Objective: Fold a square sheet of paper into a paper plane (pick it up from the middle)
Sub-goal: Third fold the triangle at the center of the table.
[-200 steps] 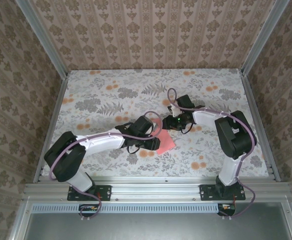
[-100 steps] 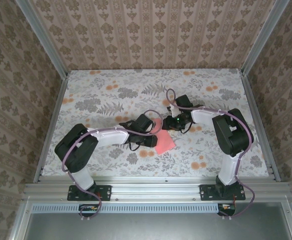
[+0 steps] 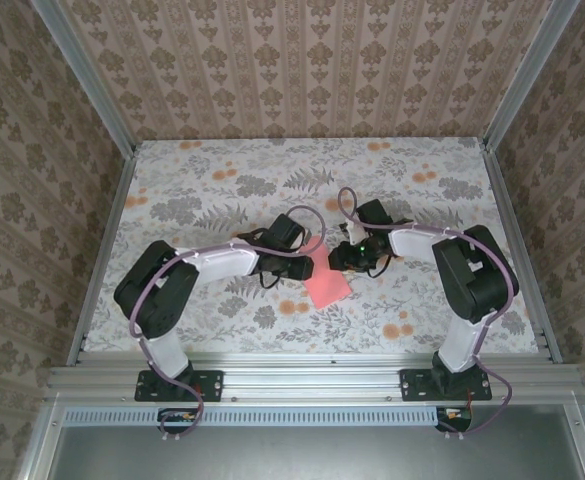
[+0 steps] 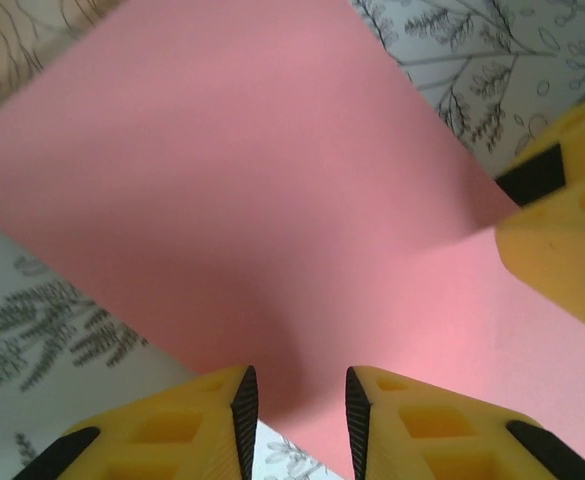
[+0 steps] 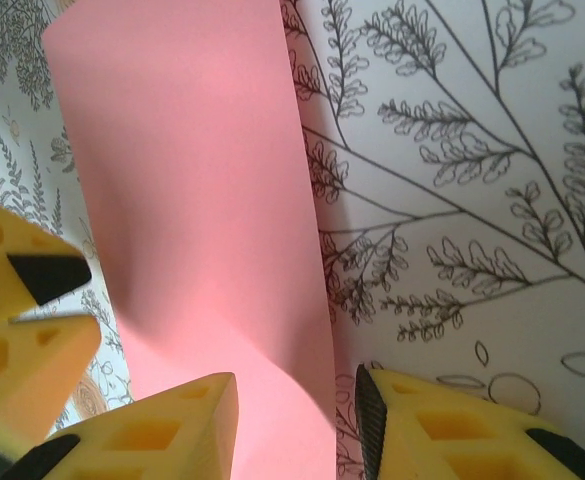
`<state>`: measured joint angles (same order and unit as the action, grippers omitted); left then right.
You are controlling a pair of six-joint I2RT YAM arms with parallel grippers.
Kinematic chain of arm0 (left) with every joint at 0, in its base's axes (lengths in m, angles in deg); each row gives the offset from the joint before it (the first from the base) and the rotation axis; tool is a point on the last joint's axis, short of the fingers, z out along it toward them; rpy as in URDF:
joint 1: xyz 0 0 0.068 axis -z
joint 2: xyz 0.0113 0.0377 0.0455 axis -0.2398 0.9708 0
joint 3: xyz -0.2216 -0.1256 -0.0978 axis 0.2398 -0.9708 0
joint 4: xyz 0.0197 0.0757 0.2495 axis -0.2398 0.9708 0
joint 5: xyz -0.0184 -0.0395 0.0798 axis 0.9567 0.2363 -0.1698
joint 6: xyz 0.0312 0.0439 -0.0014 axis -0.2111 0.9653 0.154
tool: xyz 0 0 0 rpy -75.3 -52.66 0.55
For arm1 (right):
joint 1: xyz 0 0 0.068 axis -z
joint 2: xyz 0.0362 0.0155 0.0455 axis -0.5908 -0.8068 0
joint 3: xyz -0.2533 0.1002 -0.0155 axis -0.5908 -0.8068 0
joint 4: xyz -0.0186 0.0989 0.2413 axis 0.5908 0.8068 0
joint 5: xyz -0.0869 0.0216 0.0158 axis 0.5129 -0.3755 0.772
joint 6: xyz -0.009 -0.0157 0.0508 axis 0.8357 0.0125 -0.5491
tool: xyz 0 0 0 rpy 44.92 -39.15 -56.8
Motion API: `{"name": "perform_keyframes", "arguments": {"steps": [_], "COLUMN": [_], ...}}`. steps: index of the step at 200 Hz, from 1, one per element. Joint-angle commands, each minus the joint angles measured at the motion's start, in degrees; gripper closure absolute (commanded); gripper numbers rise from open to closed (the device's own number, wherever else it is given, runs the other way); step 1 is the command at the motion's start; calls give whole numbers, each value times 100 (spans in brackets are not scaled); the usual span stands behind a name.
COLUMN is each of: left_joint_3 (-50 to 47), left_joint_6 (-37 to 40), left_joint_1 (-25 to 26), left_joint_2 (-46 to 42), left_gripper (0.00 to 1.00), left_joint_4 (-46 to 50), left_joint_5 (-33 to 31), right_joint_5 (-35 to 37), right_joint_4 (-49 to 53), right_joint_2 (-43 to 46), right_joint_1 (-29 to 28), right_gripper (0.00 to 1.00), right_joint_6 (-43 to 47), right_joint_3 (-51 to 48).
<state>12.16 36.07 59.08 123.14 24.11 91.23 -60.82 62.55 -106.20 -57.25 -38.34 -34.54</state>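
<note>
Left wrist view: your left gripper (image 4: 299, 400) has its jaws a narrow gap apart. An edge of the square sheet of paper (image 4: 252, 200) runs into that gap. The pads are not yet pressed together on it.

In the right wrist view, the right gripper (image 5: 297, 410) stands the same way: jaws apart, with the sheet's long edge entering between them.

The sheet bows upward between the two grippers instead of lying flat. It sits mid-table on the floral tablecloth (image 3: 222, 190), with its near corner pointing toward the arm bases.

Changes over the last second:
- Both pairs of jaws have narrowed.
- The left arm has drawn its elbow in and carried its wrist toward the far side of the sheet.
- More pink now shows from above.

Treat this as a closing pinch on opposite edges, not a secured hold. No crease or dart shape is visible, so judge the task as still in its early stage.

Watch the bow. If the jaws close while the sheet is buckled, you may get a stray crease.
</note>
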Motion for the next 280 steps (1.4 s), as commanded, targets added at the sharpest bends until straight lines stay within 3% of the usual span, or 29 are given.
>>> {"name": "perform_keyframes", "arguments": {"steps": [1, 142, 280], "left_joint_3": [222, 479, 498], "left_joint_6": [283, 507, 517], "left_joint_1": [-86, -207, -249], "left_joint_2": [248, 628, 655], "left_gripper": [69, 71, 71], "left_joint_4": [303, 398, 389], "left_joint_5": [-60, 239, 418], "right_joint_5": [-105, -291, -980], "right_joint_4": [106, 158, -571], "right_joint_2": [332, 1740, 1962], "right_joint_1": [-28, 12, -105], "right_gripper": [61, 56, 90], "right_joint_6": [-118, -430, -1046], "right_joint_3": [-130, -1540, -1618]}}
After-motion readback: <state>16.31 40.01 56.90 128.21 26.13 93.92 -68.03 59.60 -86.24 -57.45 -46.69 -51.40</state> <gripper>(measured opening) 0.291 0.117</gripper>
